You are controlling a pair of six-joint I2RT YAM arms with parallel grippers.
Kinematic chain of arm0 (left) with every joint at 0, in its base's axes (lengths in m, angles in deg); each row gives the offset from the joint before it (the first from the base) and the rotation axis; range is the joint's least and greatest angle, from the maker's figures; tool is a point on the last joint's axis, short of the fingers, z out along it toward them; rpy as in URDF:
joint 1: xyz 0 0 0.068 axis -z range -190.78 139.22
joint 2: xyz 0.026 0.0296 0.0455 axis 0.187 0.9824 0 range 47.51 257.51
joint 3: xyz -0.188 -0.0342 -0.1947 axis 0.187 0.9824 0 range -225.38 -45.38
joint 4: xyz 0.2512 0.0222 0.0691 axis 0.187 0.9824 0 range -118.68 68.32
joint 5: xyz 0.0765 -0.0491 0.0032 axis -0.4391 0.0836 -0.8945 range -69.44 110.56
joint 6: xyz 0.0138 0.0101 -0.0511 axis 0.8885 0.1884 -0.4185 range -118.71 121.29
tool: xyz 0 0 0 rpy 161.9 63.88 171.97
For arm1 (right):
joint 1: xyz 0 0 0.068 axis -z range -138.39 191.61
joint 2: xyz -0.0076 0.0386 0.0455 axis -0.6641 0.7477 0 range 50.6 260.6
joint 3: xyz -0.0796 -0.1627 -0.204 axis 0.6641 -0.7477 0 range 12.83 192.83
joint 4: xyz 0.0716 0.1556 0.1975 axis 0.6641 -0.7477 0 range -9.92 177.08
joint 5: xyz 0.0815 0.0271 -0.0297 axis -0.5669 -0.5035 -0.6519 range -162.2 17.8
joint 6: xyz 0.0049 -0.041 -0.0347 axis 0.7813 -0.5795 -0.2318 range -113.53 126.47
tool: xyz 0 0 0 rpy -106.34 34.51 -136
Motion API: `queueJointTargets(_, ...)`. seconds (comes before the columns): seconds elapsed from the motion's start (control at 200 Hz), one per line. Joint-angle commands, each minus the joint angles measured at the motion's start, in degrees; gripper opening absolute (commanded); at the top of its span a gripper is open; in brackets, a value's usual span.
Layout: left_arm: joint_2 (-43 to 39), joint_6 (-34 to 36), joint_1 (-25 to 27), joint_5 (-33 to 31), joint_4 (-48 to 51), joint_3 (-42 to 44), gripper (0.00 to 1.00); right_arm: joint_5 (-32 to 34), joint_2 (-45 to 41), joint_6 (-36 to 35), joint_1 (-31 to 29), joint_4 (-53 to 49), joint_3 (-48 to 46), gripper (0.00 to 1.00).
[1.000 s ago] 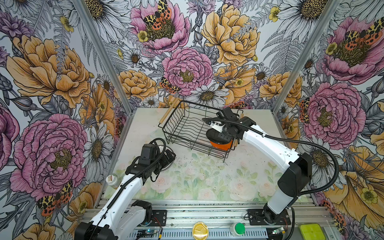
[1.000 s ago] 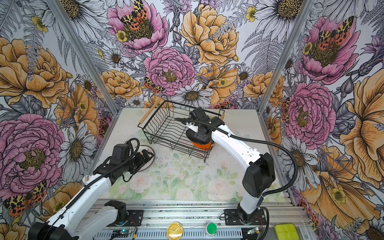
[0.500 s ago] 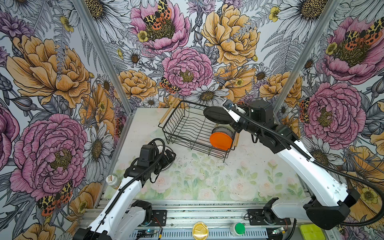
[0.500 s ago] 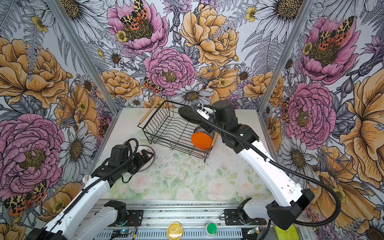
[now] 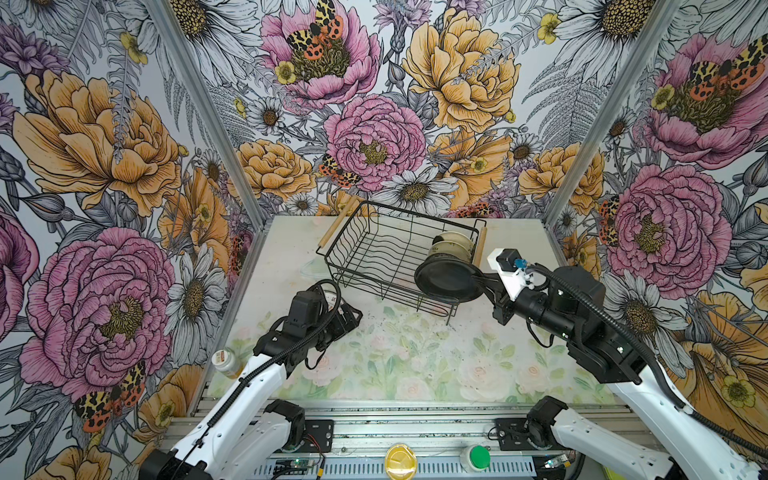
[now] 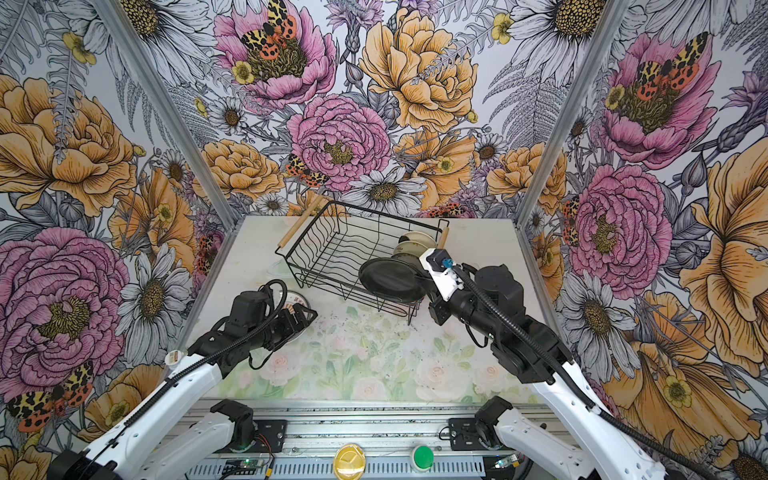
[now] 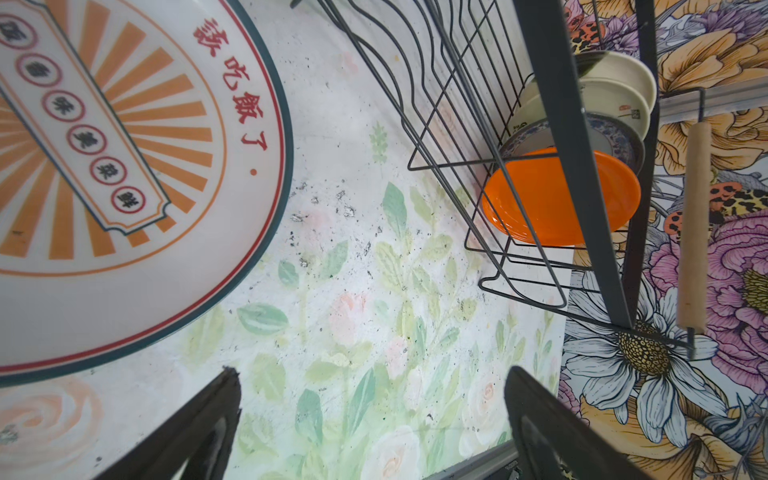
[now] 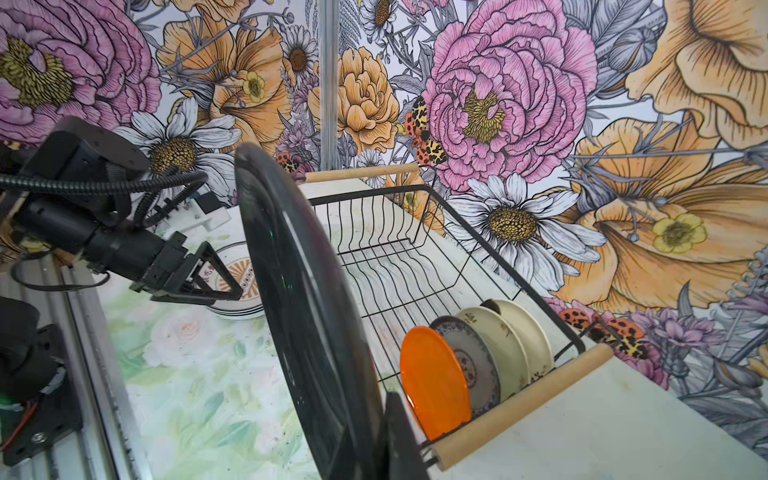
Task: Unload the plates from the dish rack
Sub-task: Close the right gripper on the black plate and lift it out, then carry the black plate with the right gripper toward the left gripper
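Plates are coming out of the black wire dish rack with light wooden rod handles (image 5: 374, 253), and the job is looking somewhere near its midpoint. The right gripper (image 5: 482, 282) is clamping the rim of a round black plate (image 5: 446, 279) and holding it tilted in the air over the rack's near corner, seemingly clear of the wires. Four plates are standing in the slots at the end by one handle: a plain orange plate (image 8: 434, 382), a blue-patterned plate (image 8: 478, 365) and two cream plates (image 8: 513, 338); the other slots are sitting bare. A low stack topped by a white plate with an orange sunburst print (image 7: 104, 166) is lying on the floral table (image 5: 415, 353) off the rack's other end, though its count is not showing. The left gripper (image 5: 348, 316) is hanging spread wide and empty just beside that stack. The black plate is waiting to be set down, and four more are waiting after it.
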Motion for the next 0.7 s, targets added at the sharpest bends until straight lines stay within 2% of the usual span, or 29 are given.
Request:
queueJointTargets(0.0,-1.94,-1.35,2.12,-2.39,-2.87,0.66,0.99,-2.45,-4.65,10.5,-0.3,2.05,-4.16,0.0)
queueJointTargets(0.28,-4.28,-2.18,8.08,-4.93,-5.14,2.3,0.99,-9.65,-11.15,30.37,-0.3,1.7,-13.31,0.0)
queueJointTargets(0.41,-5.18,-2.67,9.69,-5.93,-6.21,2.98,0.99,-13.27,-7.75,37.18,-0.39,1.26,-15.24,0.0)
queueJointTargets(0.696,-9.02,-4.61,12.46,-7.49,-9.08,6.27,0.98,-12.8,-0.26,47.73,-1.7,1.61,-18.18,0.0)
